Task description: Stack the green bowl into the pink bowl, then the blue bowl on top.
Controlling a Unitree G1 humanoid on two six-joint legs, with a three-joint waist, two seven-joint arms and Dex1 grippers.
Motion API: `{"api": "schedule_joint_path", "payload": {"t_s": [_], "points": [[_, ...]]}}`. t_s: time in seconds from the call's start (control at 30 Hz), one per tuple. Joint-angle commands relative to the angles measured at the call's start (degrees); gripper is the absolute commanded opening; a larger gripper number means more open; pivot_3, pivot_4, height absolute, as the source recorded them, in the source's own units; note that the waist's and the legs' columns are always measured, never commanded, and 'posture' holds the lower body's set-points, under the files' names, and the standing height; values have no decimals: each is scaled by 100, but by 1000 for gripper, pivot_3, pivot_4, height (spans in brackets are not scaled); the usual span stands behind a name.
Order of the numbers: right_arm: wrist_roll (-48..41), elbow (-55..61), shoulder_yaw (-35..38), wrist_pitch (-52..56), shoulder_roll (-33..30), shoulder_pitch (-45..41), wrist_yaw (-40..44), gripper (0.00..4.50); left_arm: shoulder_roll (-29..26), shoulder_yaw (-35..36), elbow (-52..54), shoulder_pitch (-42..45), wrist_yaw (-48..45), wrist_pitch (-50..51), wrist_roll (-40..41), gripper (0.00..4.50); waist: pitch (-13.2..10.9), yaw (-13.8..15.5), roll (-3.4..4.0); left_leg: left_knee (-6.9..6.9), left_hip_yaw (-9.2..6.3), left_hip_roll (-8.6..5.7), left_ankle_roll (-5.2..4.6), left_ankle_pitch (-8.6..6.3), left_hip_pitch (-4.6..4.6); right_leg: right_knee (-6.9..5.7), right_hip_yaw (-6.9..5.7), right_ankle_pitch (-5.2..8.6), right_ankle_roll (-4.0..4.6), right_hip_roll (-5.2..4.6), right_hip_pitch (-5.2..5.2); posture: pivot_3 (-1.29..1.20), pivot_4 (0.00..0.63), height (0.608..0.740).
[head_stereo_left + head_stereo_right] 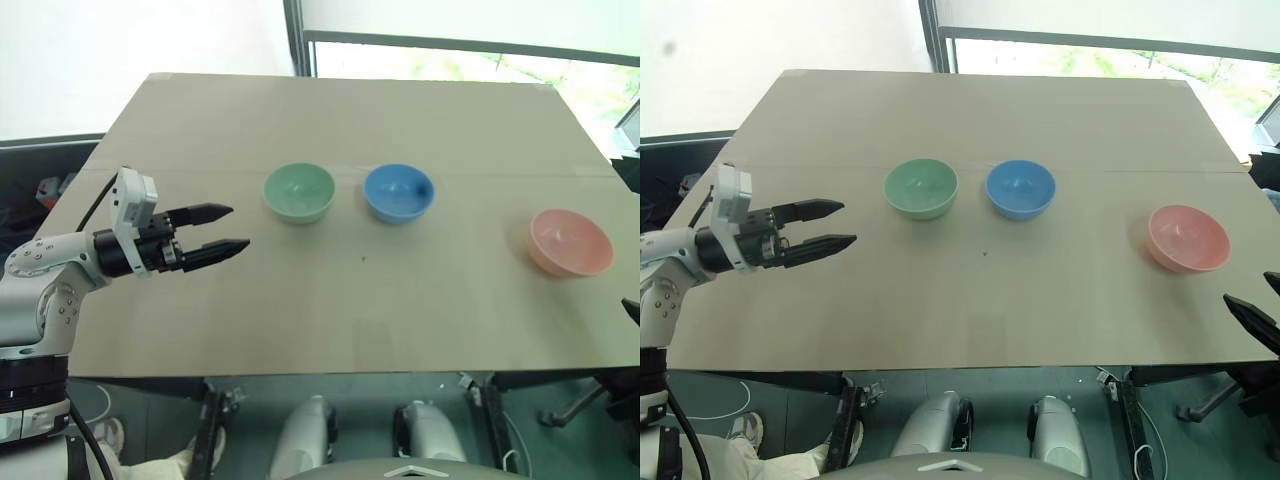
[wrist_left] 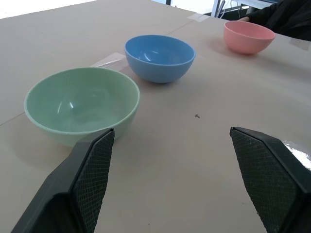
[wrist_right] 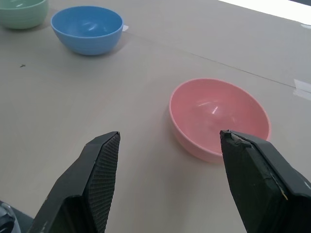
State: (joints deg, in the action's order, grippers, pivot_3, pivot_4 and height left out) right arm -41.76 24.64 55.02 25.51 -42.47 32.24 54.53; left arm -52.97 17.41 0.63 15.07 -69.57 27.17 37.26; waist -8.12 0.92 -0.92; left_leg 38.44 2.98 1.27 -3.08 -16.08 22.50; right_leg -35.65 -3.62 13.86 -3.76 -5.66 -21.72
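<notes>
Table [image 1: 300, 320]: a wide tan surface with a faint seam running across it behind the bowls. All three bowls stand on it upright and apart from one another.

Left gripper [image 1: 238, 228]: it hangs over the table's left part, pointing toward the green bowl and near it, but touching nothing. Its two black fingers [image 2: 92, 174] are spread wide apart and hold nothing. In the left wrist view the green bowl sits just ahead of one finger.

Right gripper [image 3: 167, 182]: at the table's right near edge, where the right eye view catches a black fingertip [image 1: 1250, 318]. In the right wrist view its fingers are parted and empty, with the pink bowl just ahead of them, not touched.

Green bowl [image 1: 299, 192]: leftmost of the three, around the middle of the table, empty, mouth up. It stands just beside the blue bowl with a small gap between them.

Blue bowl [image 1: 399, 192]: the middle one, level with the green bowl, empty, mouth up.

Pink bowl [image 1: 570, 241]: well apart to the right, somewhat nearer the table's front edge than the other two, empty, mouth up.

Speck [image 1: 363, 259]: a tiny dark mark on the table in front of the green and blue bowls.
</notes>
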Motion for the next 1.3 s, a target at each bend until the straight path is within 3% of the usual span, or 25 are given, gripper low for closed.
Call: {"api": "schedule_joint_path", "payload": {"t_s": [0.03, 0.27, 0.4, 0.47, 0.73, 0.77, 0.87, 0.97, 1.03, 1.2, 1.3], "points": [[98, -53, -48, -156, -135, -161, 19, 3467, -42, 155, 228, 45, 30, -32, 54, 4017, 0, 0, 0, 0, 0, 0, 0, 0, 0, 0, 0, 0, 0, 0, 0, 0, 150, 740], [1232, 187, -997, -669, -110, -774, -702, 3467, 179, 90, 493, 136, 226, 107, 216, 4017, 0, -9, 0, 2, 3, 0, 2, 1, -3, -7, 4, 0, -1, 1, -1, 0, 150, 740], [1533, 162, -1838, -111, -446, -1169, -945, 3467, 351, -38, 630, 254, 308, 131, 269, 4017, 0, -9, -1, 2, 2, -1, 3, 2, 0, -6, 1, 0, -1, 1, -1, 0, 150, 740], [1579, -110, -2332, 357, -590, -1686, -1178, 3467, 515, -166, 753, 335, 279, 74, 298, 4017, 0, -13, -3, 9, 6, -2, 2, 2, -1, -8, 3, -1, -2, 1, 0, 0, 150, 740], [3029, -1727, -4196, 234, -489, -3490, -2016, 3467, 1300, -818, 1284, 500, 416, -155, 275, 4017, -1, -6, -3, 17, 2, -7, 3, 2, 4, -12, 1, -1, -1, 3, -2, 0, 150, 740], [3100, -1848, -4293, 166, -512, -3571, -1983, 2929, 1338, -863, 1353, 480, 435, -173, 253, 4100, -3, -4, 0, 16, 1, -7, 2, 2, 10, -9, -1, -1, -1, 5, -4, 0, 150, 740], [3204, -2084, -4452, 49, -453, -3851, -1982, 2018, 1442, -879, 1502, 444, 483, -110, 365, 4100, -4, -12, 1, 14, -1, -8, 2, 2, 26, -10, -4, -2, -2, 4, -14, 0, 150, 740], [3276, -2181, -4555, -40, -448, -3953, -1903, 738, 1445, -841, 1580, 415, 441, -69, 459, 4100, -5, -16, 2, 14, 0, -7, 2, 2, 23, -5, -4, -2, -2, 4, -14, 0, 150, 740], [3329, -2243, -4606, -106, -444, -4008, -1862, 137, 1444, -838, 1596, 406, 419, -58, 503, 4100, -4, -9, 2, 18, 0, -5, 3, 3, 20, -8, -5, -2, -2, 5, -11, 0, 150, 740], [3373, -2013, -4652, -223, -396, -4095, -1842, 137, 1476, -877, 1544, 400, 423, -103, 482, 4100, -5, -12, 2, 25, -2, -5, 3, 3, 18, -12, -5, -2, -3, 5, -7, 0, 150, 740], [2552, -485, -5041, 343, -122, -3992, -1337, 137, 1476, -962, 1418, 294, 381, -198, 329, 4100, -6, -26, 5, 22, -2, -4, 3, 3, 19, -11, -5, -2, -3, 6, -10, 0, 150, 740]]}}
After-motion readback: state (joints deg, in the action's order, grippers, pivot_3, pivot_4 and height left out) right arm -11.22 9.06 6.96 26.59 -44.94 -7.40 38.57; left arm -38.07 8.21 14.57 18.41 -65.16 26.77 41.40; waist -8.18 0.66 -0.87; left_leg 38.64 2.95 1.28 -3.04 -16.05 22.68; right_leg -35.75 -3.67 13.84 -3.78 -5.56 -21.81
